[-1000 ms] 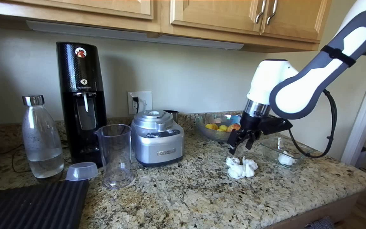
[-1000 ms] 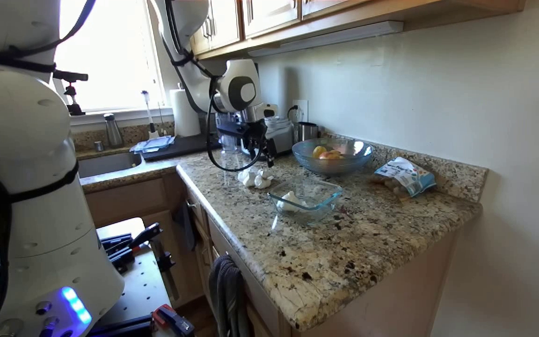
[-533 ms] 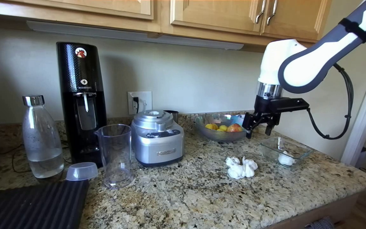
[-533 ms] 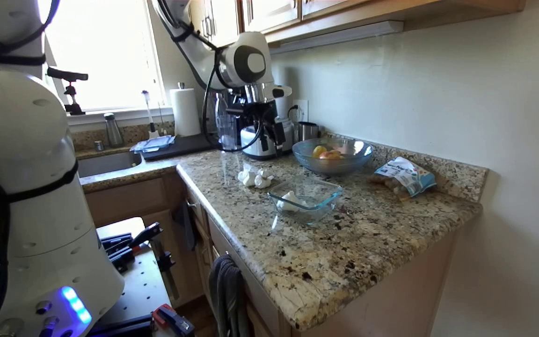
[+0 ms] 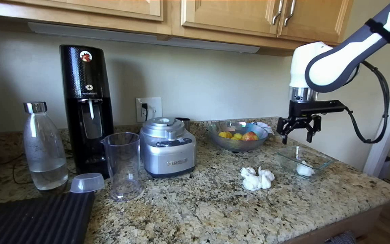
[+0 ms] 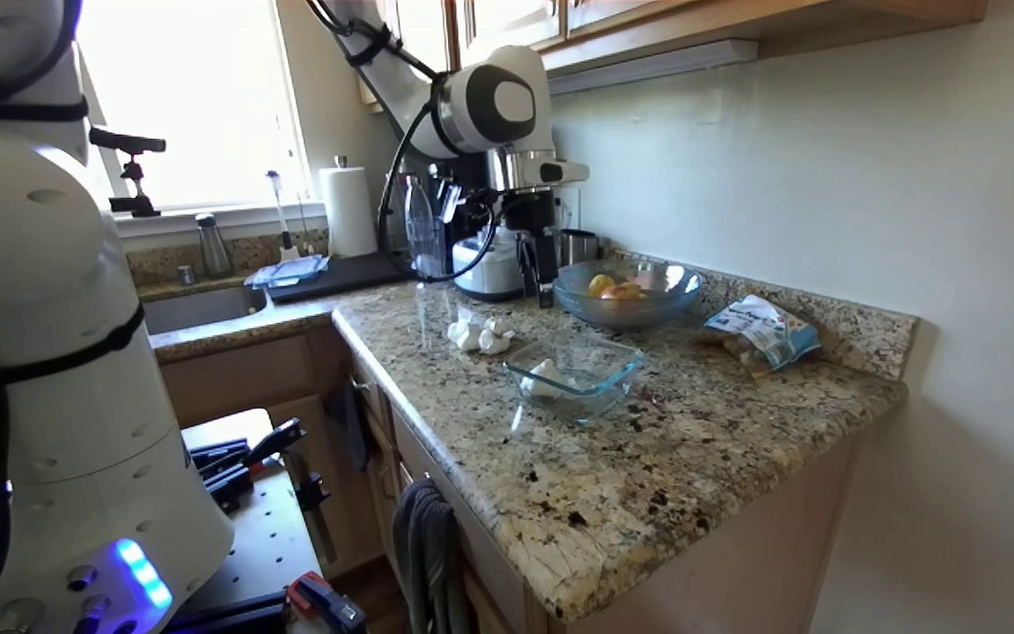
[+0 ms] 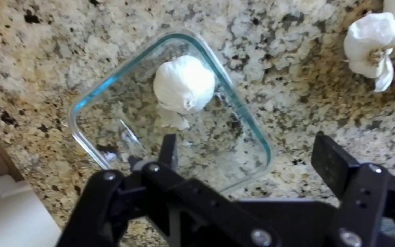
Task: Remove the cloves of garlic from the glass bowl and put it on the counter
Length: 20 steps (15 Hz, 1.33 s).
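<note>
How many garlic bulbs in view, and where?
4. One garlic bulb sits in the rectangular glass bowl. Three are bunched on the granite counter: in an exterior view, a left bulb, front bulb and right bulb. They overlap, so another could be hidden.

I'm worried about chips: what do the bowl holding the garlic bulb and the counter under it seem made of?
Bowl: clear, smooth and edged in blue-green, so most likely glass; the speckling beneath shows through.
Counter: probably polished granite, from its beige, brown and black speckling and glossy sheen, though imitation stone is possible.
</note>
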Available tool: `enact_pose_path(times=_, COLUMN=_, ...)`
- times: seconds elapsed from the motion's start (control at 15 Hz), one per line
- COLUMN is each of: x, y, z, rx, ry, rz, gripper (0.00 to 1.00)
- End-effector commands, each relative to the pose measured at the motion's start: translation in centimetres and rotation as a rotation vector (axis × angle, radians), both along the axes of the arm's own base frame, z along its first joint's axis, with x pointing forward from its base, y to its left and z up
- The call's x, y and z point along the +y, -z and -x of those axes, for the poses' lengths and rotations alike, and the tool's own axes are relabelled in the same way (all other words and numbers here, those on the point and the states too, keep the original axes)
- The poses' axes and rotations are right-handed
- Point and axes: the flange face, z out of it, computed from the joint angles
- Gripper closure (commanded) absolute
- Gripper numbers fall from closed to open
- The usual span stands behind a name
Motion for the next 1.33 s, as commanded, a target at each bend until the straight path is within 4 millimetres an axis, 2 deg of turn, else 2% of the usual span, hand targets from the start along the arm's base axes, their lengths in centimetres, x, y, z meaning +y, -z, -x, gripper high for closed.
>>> enact_pose_path(times=0.0, x=-3.3, y=1.3, z=0.1, rx=0.032, ry=0.061, rz=0.066, gripper=0.0)
enact_pose_path(times=0.27, x=-5.6, y=2.7, z=0.1, rx=0.091, ry=-0.008, rz=0.13, gripper=0.0)
enact_pose_path(times=0.47, x=-6.4, y=4.0, z=0.2, rx=0.151, ry=-0.07, rz=0.143, gripper=0.01)
enact_pose_path(times=0.93, x=-7.6, y=5.8, z=0.1, rx=0.26, ry=-0.208, rz=0.108, gripper=0.0)
enact_pose_path(times=1.27, x=-7.3, y=6.7, z=-0.3, rx=0.297, ry=-0.27, rz=0.028, gripper=0.0)
